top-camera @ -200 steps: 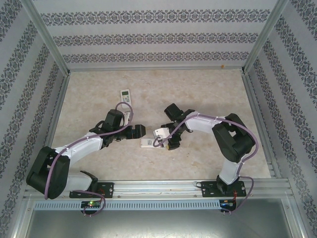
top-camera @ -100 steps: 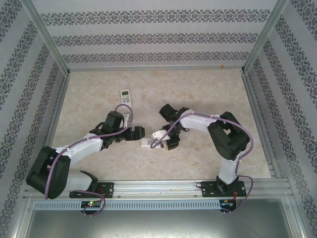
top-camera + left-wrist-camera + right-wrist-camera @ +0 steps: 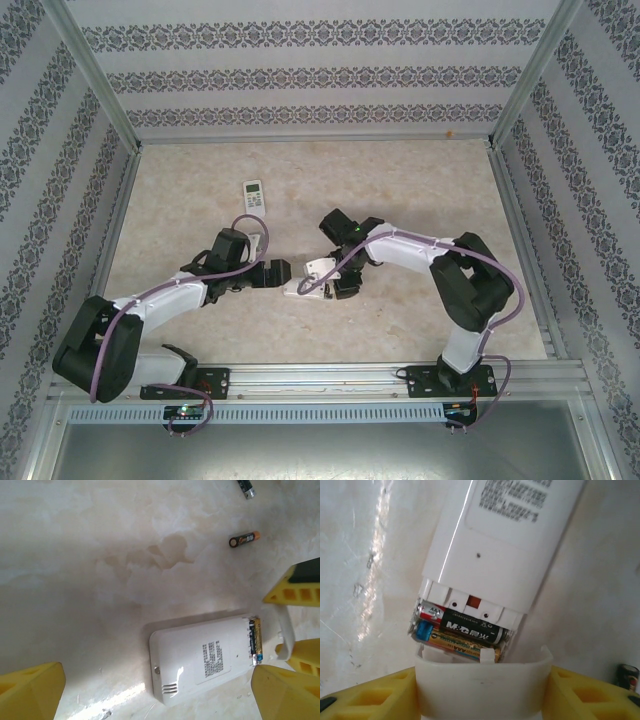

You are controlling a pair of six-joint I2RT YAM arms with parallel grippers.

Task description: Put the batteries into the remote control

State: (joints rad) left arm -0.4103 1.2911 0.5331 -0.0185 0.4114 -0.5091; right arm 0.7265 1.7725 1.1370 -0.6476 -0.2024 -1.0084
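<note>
The white remote control (image 3: 495, 540) lies face down with its battery bay open. Two batteries (image 3: 465, 630) sit side by side in the bay, one black, one gold. My right gripper (image 3: 480, 692) is shut on the white battery cover (image 3: 480, 680), whose edge meets the open end of the bay. In the left wrist view the remote control (image 3: 200, 657) lies on the table just beyond my left gripper (image 3: 155, 692), which is open and holds nothing. From above, the remote control (image 3: 298, 289) sits between the left gripper (image 3: 282, 272) and the right gripper (image 3: 335, 284). Two loose batteries (image 3: 244, 539) (image 3: 245, 488) lie farther out.
A second, smaller white remote (image 3: 253, 194) lies toward the back left of the beige table (image 3: 420, 190). One of the two loose batteries (image 3: 628, 676) lies just beyond my right gripper's right finger. Patterned walls and metal rails (image 3: 520, 250) enclose the table.
The right gripper has closed onto the battery cover and turned slightly, bringing it against the remote's open end. The left gripper has opened a little wider and drawn back slightly.
</note>
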